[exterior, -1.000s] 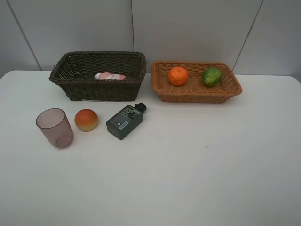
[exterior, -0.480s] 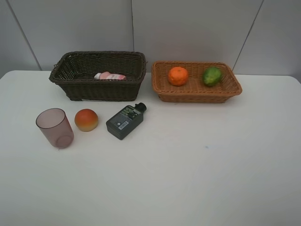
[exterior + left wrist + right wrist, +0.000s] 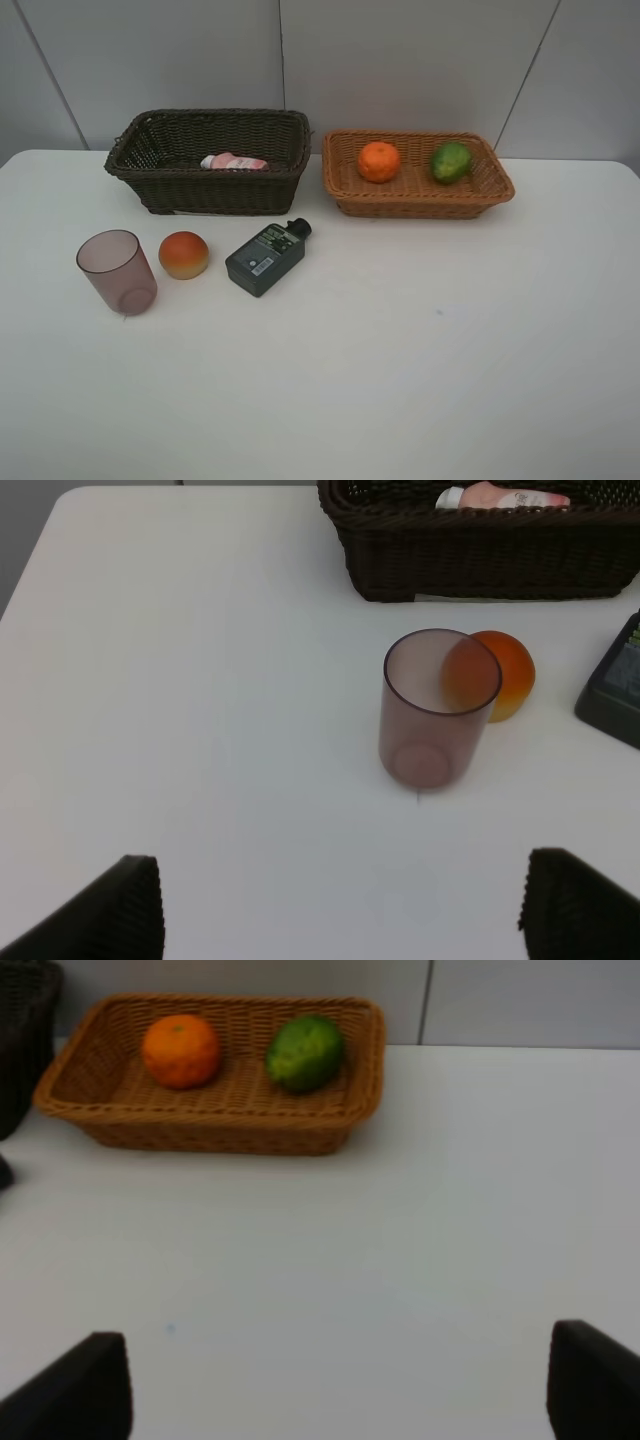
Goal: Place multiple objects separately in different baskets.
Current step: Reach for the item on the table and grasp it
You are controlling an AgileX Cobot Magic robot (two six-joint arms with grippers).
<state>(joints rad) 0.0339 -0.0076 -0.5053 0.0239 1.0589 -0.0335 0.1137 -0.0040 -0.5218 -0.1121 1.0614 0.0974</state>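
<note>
Overall, the white table (image 3: 400, 350) carries every item. The dark brown basket (image 3: 205, 190) stands at the far left of the exterior view. The light orange-tan basket (image 3: 420, 205) stands just beside it on the right, with a narrow gap between them.

The mauve cup (image 3: 117, 272) stands upright on the table in front of the dark brown basket, toward its left end. The dark grey bottle (image 3: 264, 259) lies flat on the table in front of that basket's right end, with its black cap pointing toward the baskets. The peach-like fruit (image 3: 184, 254) rests on the table between the cup and the grey bottle, near the cup.

The orange (image 3: 379, 161) lies in the left part of the light basket and the green fruit (image 3: 451, 161) in its right part, apart from each other. The pink bottle (image 3: 233, 161) lies on its side inside the dark brown basket.

The left gripper (image 3: 340, 910) is above the table on the near side of the cup, with its fingers spread wide and holding nothing. The right gripper (image 3: 340, 1380) is above bare table, well short of the light basket, with its fingers likewise spread wide and holding nothing.
</note>
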